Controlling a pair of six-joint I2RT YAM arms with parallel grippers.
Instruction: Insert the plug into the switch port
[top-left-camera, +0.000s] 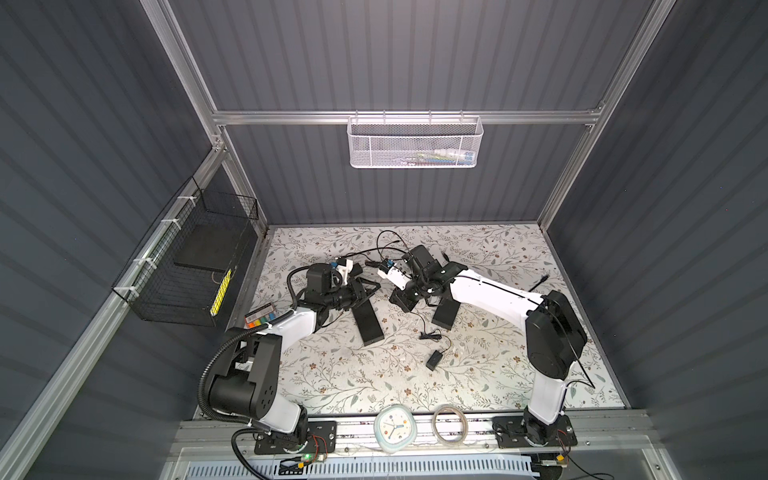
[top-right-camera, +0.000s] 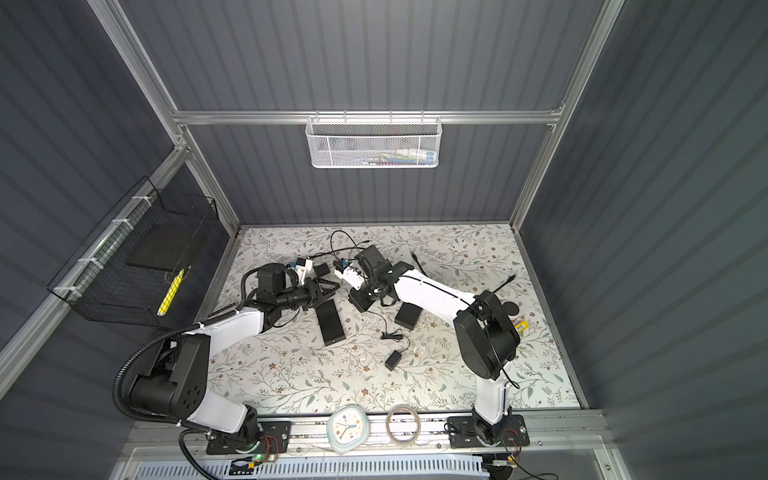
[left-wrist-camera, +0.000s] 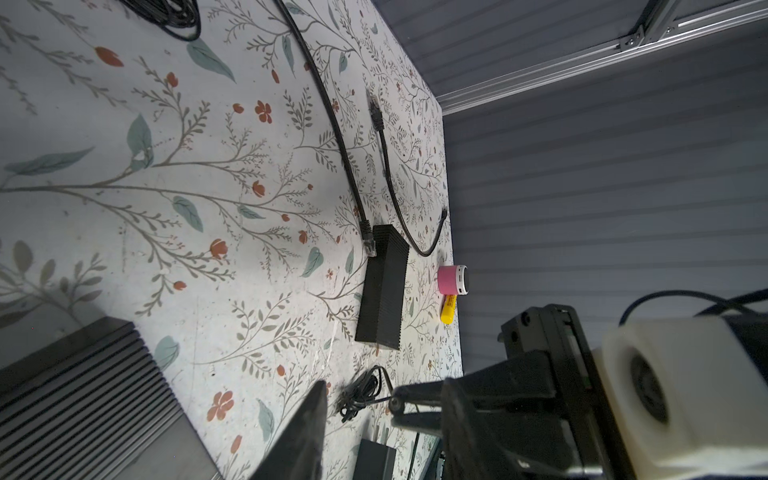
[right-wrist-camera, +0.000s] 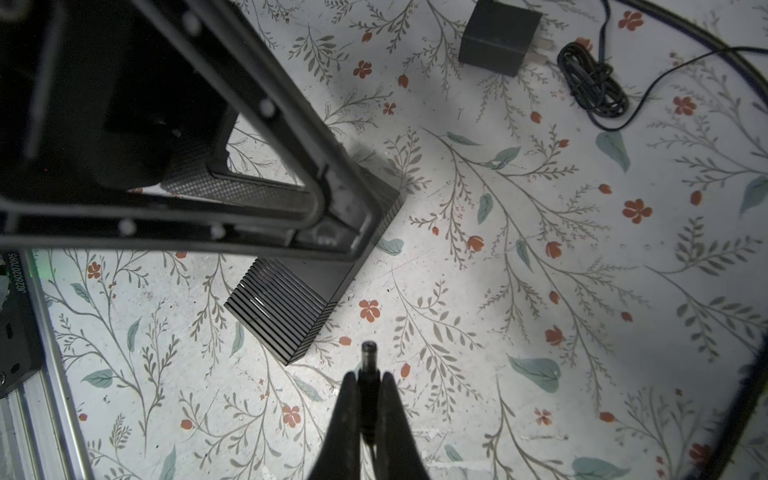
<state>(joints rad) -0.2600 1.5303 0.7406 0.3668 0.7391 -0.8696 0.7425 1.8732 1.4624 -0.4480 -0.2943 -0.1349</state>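
A ribbed flat black box, the switch (right-wrist-camera: 286, 307), lies on the floral table in both top views (top-left-camera: 368, 322) (top-right-camera: 331, 322). Its port and any blue strip are hidden. My right gripper (right-wrist-camera: 369, 376) is shut on the plug (right-wrist-camera: 369, 353), a small black barrel plug whose tip points past the box's side, toward my left gripper. It hangs right of the box in a top view (top-left-camera: 397, 297). My left gripper (left-wrist-camera: 357, 395) is open with nothing between its fingers. It hovers at the box's far end (top-left-camera: 374, 286), and the box (left-wrist-camera: 83, 395) lies beside one finger.
A second black box (top-left-camera: 445, 313) lies under the right arm, with network cables (left-wrist-camera: 332, 124) trailing behind it. A black power adapter (top-left-camera: 434, 359) and a coiled cord (right-wrist-camera: 594, 83) lie mid-table. A pink cylinder (left-wrist-camera: 453, 280) stands by the wall. A clock (top-left-camera: 392, 428) rests on the front rail.
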